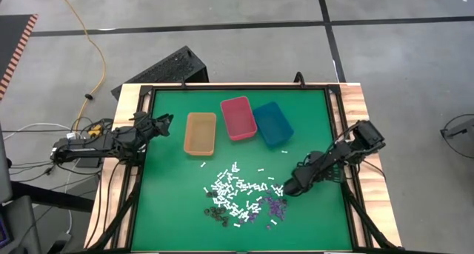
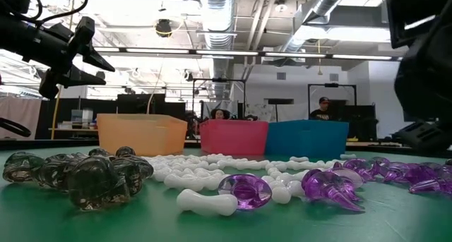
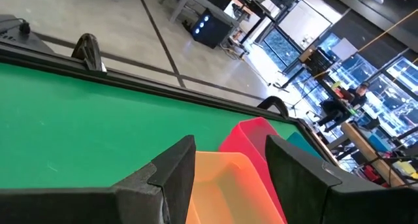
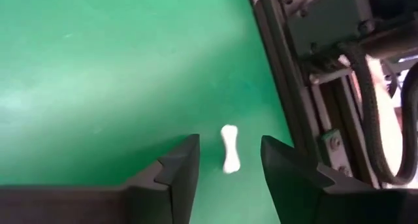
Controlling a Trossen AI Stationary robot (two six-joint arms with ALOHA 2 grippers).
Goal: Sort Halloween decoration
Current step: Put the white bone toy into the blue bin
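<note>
While the right arm reaches low over the green desk (image 1: pixel 170 202), the scene reads as follows.

Right gripper (image 1: pixel 286 189): down at the desk surface, its two dark fingers (image 4: pixel 176 168) parted, nothing clamped between them.

White bone (image 4: pixel 229 148): one small white stick with knobbed ends, lying flat on the green mat just ahead of the right gripper, in line with the gap between the fingers (not touching either one).

Halloween decoration (image 1: pixel 241 195): scattered just beside the right gripper, toward the desk's middle; white sticks form the bulk, purple bits (image 1: pixel 275 205) lie nearest the gripper, dark bits (image 1: pixel 216 212) sit on the pile's far side from it.

Low view of the pile: dark translucent pieces (image 2: pixel 92 175), white sticks (image 2: pixel 205 200) and purple pieces (image 2: pixel 332 185) all resting on the mat.

Bins: orange bin (image 1: pixel 200 132), pink bin (image 1: pixel 238 117) and teal bin (image 1: pixel 272 123) stand side by side, above the pile in the high view.

Left gripper (image 1: pixel 164 122): raised off the mat, fingers part open and empty, with the orange bin just ahead of it and the pile well apart.
</note>
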